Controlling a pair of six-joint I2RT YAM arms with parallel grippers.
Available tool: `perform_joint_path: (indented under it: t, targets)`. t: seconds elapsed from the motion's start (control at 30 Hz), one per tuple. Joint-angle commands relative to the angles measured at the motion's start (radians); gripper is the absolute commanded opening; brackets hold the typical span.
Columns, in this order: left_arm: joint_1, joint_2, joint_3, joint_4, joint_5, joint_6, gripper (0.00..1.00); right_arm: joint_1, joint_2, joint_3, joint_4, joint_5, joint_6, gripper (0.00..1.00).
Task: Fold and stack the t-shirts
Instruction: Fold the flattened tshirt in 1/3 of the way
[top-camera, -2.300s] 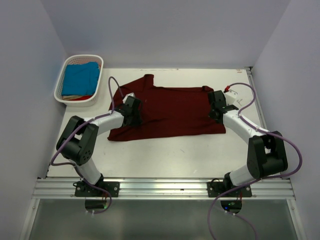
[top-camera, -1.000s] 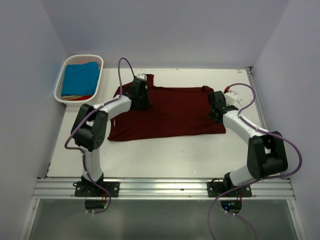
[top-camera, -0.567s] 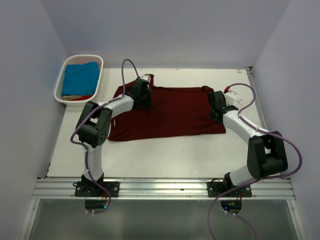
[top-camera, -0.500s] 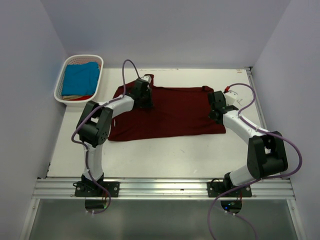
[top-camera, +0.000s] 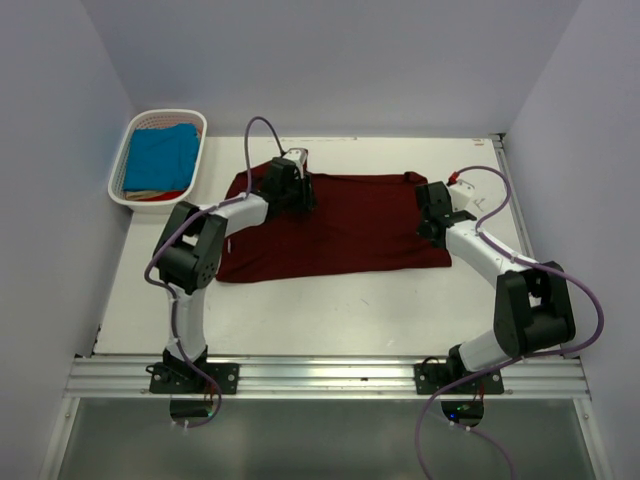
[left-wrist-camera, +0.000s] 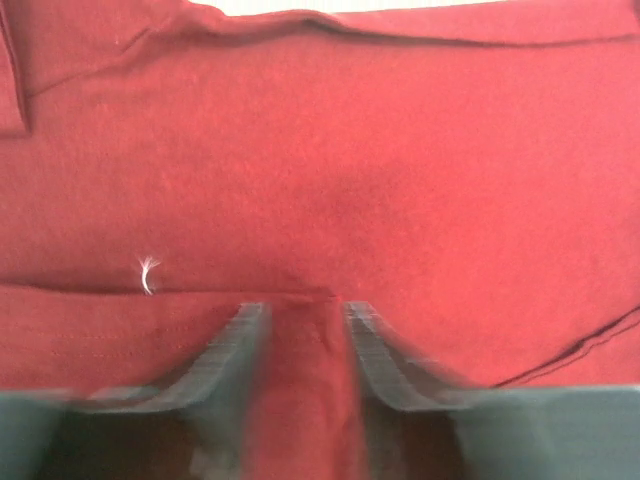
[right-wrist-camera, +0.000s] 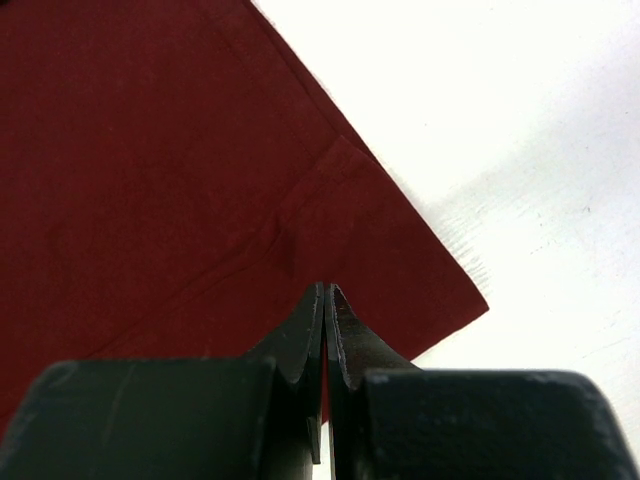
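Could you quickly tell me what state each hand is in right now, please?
Left hand: open, over the maroon shirt.
Right hand: closed by the shirt's corner; grip unclear.

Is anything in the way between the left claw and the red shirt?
No, nothing that I can see. The left claw is right down on the maroon shirt, its fingers apart with red cloth showing between them.

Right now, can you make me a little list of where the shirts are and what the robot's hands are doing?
maroon t-shirt: lying flat on the white table
turquoise t-shirt: in the white basket, far left corner
left gripper: open, low over the maroon shirt's far left part, cloth between its fingers
right gripper: shut, at the maroon shirt's right edge
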Motion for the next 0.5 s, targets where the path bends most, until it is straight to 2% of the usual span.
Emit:
perform_joint_path:
  t: [0.0, 0.03, 0.07, 0.1, 0.13, 0.23, 0.37, 0.47]
  targets:
    - [0.009, -0.069, -0.048, 0.159, -0.011, 0.044, 0.53, -0.004, 0.001, -0.007, 0.037, 0.013, -0.019, 0.00]
    - [0.009, -0.095, -0.068, 0.182, -0.025, 0.044, 0.78, -0.003, 0.001, -0.009, 0.040, 0.012, -0.023, 0.02]
    - [0.009, -0.107, -0.076, 0.191, -0.055, 0.047, 1.00, -0.003, -0.002, -0.009, 0.043, 0.006, -0.025, 0.07]
    - [0.012, -0.127, -0.082, 0.197, -0.063, 0.051, 1.00, -0.003, 0.000, -0.009, 0.046, 0.003, -0.026, 0.11]
    - [0.011, -0.133, -0.082, 0.197, -0.077, 0.054, 1.00, -0.004, -0.005, -0.009, 0.055, -0.003, -0.035, 0.21]
    - [0.029, -0.144, -0.045, 0.170, -0.079, 0.059, 1.00, -0.001, -0.011, -0.007, 0.073, -0.031, -0.055, 0.39]
    - [0.099, -0.092, 0.099, 0.066, -0.079, 0.048, 1.00, -0.001, -0.032, -0.004, 0.106, -0.085, -0.092, 0.53]
    - [0.141, 0.009, 0.283, -0.065, -0.079, 0.051, 1.00, -0.001, -0.031, 0.016, 0.106, -0.115, -0.117, 0.61]
